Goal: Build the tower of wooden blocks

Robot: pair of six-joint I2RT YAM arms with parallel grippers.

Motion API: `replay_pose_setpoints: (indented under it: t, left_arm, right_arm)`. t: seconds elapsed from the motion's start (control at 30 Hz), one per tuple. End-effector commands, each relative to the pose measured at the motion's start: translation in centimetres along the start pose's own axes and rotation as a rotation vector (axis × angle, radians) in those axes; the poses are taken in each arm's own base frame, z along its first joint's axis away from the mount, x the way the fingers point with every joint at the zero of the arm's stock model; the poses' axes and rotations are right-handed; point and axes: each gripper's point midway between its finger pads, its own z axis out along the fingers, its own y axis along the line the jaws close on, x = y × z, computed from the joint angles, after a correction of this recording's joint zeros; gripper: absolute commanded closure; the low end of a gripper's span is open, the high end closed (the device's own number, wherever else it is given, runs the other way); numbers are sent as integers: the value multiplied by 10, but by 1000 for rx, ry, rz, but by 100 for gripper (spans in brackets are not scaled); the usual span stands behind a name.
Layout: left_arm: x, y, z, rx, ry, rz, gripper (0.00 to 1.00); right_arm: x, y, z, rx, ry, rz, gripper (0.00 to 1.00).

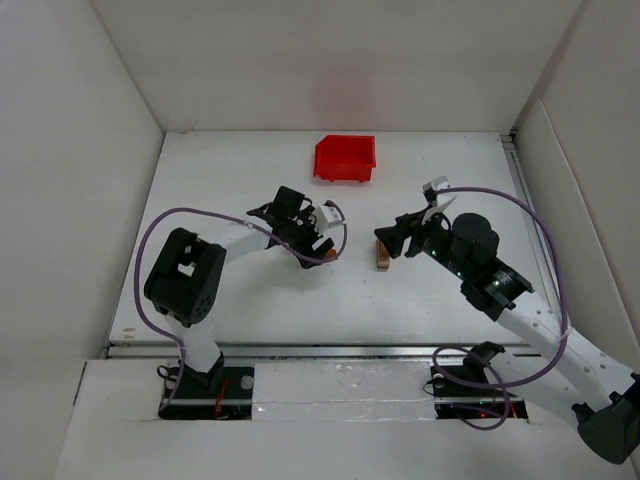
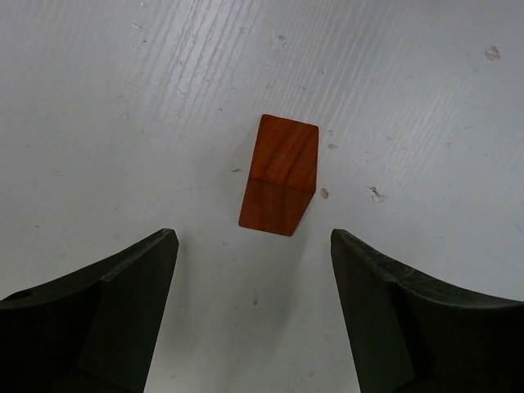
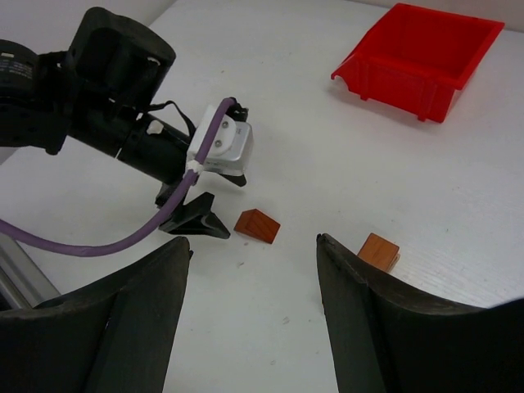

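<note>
Currently the left gripper point(image 2: 252, 239) has its jaws spread and pinches nothing. Left wrist view shows only a reddish-brown wooden block with a sloped top point(image 2: 280, 176) on the white table point(image 2: 98, 98), just ahead of the fingertips and untouched. Right gripper point(image 3: 252, 240) is likewise spread and empty. Right wrist view adds a second, lighter orange-brown wooden block point(image 3: 378, 250), partly hidden behind one of its fingers, apart from the first and not stacked. Top view gives the layout: both blocks mid-table between the grippers, red plastic bin point(image 1: 345, 158) farthest back, well apart.
</note>
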Motion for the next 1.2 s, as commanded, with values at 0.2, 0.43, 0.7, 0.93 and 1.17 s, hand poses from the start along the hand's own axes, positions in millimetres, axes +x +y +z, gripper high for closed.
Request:
replay_pose_setpoints:
  t: [0.2,0.43,0.7,0.93,1.17]
  left_arm:
    - [13,-1,25,35,104,-10,30]
    - [6,-3,25,36,97,-12,48]
    - [4,-6,28,61,116,-60,90]
    - [-38,-16,-11,87,32,-37,100]
    - [-86,-93,-78,126,-11,117,100]
  right_arm:
    - [-17,5,-8,-25,-75,-17,31]
    - [-18,1,-9,-13,-80,-19,31]
    - [-22,-2,-14,6,-98,-16,31]
    - [-31,-4,-25,4,-144,-17,31]
    - [-50,26,-50,-182,-217,-67,31]
